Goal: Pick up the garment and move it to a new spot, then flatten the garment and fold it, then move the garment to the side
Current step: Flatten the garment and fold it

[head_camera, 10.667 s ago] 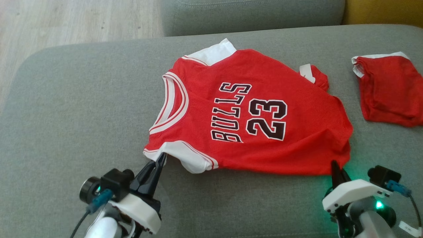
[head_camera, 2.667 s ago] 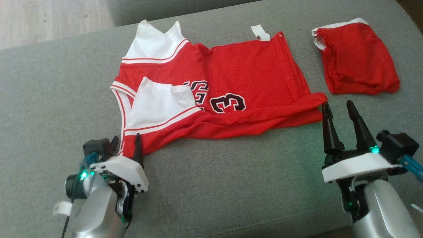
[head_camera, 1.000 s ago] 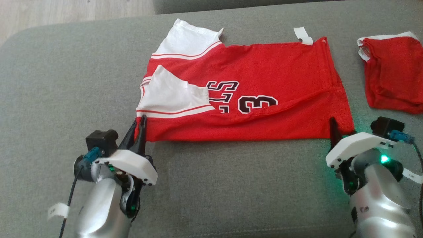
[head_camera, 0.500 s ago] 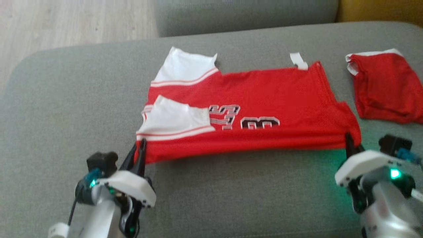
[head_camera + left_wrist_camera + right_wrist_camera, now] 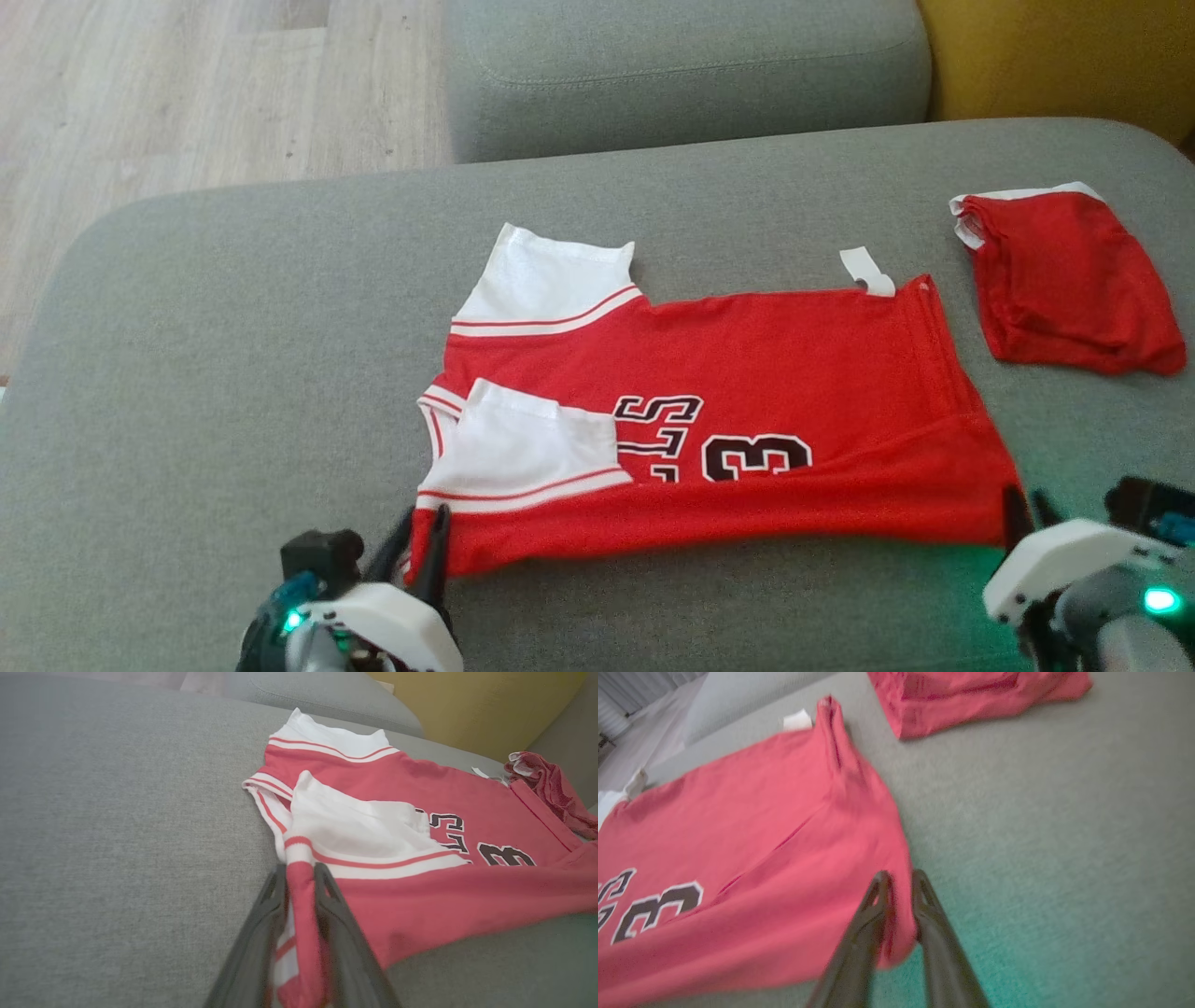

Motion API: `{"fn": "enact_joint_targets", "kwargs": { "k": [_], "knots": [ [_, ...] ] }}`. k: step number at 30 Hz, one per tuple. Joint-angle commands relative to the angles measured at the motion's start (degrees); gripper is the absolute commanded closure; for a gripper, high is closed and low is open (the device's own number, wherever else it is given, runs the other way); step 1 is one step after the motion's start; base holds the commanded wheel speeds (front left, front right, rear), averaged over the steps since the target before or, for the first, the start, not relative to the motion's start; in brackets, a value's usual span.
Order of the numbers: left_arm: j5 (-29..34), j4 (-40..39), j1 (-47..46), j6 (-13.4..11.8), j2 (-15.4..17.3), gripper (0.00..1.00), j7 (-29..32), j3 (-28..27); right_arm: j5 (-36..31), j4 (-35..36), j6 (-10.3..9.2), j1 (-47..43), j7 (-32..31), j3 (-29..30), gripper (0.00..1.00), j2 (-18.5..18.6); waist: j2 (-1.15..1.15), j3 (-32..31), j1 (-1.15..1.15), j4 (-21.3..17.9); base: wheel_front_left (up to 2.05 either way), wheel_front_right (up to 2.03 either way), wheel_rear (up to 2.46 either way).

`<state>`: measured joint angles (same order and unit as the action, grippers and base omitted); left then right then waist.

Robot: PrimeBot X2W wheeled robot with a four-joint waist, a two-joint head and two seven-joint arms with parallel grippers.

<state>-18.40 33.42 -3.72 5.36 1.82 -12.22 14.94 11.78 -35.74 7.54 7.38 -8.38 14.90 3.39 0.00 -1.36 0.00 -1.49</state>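
Wood floor [image 5: 187,84] at far L. L gripper [image 5: 425,525], low L: jaws starting to open on the red Bulls jersey [image 5: 747,373] at its near L corner, by the striped white trim. Jersey lies on grey sofa cushion [image 5: 233,327], centre-R, w/ near edge folded up over pt of the print and a white sleeve on top. R gripper [image 5: 1022,509]: jaws pinched on near R hem corner. Folded red shorts [image 5: 1074,280] far R, apart from jersey.
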Motion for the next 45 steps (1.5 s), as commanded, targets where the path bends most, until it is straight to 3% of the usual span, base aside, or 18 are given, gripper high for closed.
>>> {"fn": "enact_joint_targets", "kwargs": {
  "k": [1, 2, 8, 12, 16, 21, 26, 32, 38, 45],
  "knots": [
    [0.15, -1.72, -2.56, -1.09, 1.06, 0.11, -0.73, -1.77, -0.82, 4.06, -0.05, 1.72, -0.07, -0.68, 0.0, 0.49, 0.0, 0.05, 0.0, -0.08, 0.0, 0.0, 0.0],
    [0.13, -1.85, -2.78, -1.39, 1.06, 0.0, -0.88, -1.76, -1.03, 5.73, -0.05, 1.62, -0.11, -0.61, 0.0, 0.24, 0.0, 0.09, 0.0, -0.18, 0.0, 0.0, 0.0],
    [-0.53, -6.01, -4.55, -2.41, 1.23, 0.0, -2.44, -3.96, -0.75, 15.61, -0.05, 2.3, 3.19, -3.07, 0.0, -0.39, 0.0, 0.8, 0.0, -1.22, 0.0, 0.0, 0.0],
    [-0.45, -12.27, -6.62, -0.63, 1.54, 0.0, -2.74, -5.47, 0.36, 19.52, -0.05, 3.4, 5.34, -5.24, 0.0, -0.48, 0.0, 2.41, 0.0, -2.24, 0.0, 0.0, 0.0],
    [0.11, -13.03, -11.14, 0.57, 3.19, 0.0, -2.63, -4.78, 1.04, 21.33, -0.05, 5.34, 5.89, -7.09, 0.0, -0.49, 0.0, 5.6, 0.0, -2.98, 0.0, 0.0, 0.0],
    [-1.08, -9.52, -22.35, 1.85, 7.17, 0.0, 4.93, -1.35, 0.11, 23.26, -0.05, 9.17, 5.58, -9.46, 0.0, -0.48, 0.0, 10.65, 0.0, -4.29, 0.0, 0.0, 0.0],
    [-3.78, -5.81, -36.24, 2.1, 14.01, 0.0, 12.27, 5.5, 0.03, 24.21, -0.05, 14.17, 5.0, -11.22, 0.0, 0.48, 0.0, 15.65, 0.0, -6.83, 0.0, 0.0, 0.0],
    [-13.57, 0.42, -50.15, 2.12, 21.12, 0.0, 22.82, 14.94, 0.69, 23.71, -0.05, 20.17, 4.83, -14.08, 0.0, 1.78, 0.0, 20.32, 0.0, -10.74, 0.0, 0.0, 0.0],
    [-21.9, 4.94, -58.37, 2.12, 25.36, 0.0, 32.48, 22.81, 1.35, 23.05, -0.05, 24.49, 5.33, -16.0, 0.0, 2.31, 0.0, 23.59, 0.0, -13.75, 0.0, 0.0, 0.0],
    [-22.12, 9.27, -62.43, 2.12, 28.4, 0.0, 35.1, 30.09, 1.96, 22.93, -0.05, 26.28, 5.93, -17.38, 0.0, 2.2, 0.0, 25.74, 0.0, -15.51, 0.0, 0.0, 0.0]
  ]
}}
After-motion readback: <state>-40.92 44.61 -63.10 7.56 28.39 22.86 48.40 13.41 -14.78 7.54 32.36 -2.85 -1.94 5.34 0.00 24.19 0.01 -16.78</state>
